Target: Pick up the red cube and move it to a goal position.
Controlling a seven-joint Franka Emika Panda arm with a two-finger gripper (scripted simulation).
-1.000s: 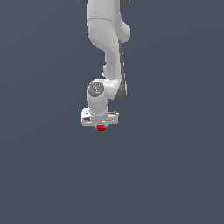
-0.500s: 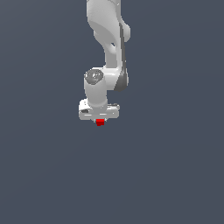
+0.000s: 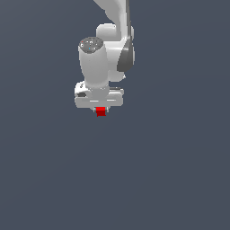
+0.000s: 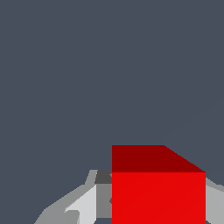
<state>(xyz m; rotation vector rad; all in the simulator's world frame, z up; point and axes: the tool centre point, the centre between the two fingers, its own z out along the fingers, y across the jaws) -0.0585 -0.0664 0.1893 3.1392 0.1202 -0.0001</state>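
Wrist view: red cube sits between gripper fingers, grey fingers showing on both sides of it; pincer narrow, clamped on cube.

Risk: cube tiny, only fingertips hold it; fast swing or loosened clamp could let it slip out and drop before goal. Goal marker not visible.

Exterior view: arm hangs from above, wrist pointing straight down, cube just under white gripper body, near scene centre.

Smooth, faintly glossy white plastic-looking hand, flat matt red cube, plain matt grey backdrop
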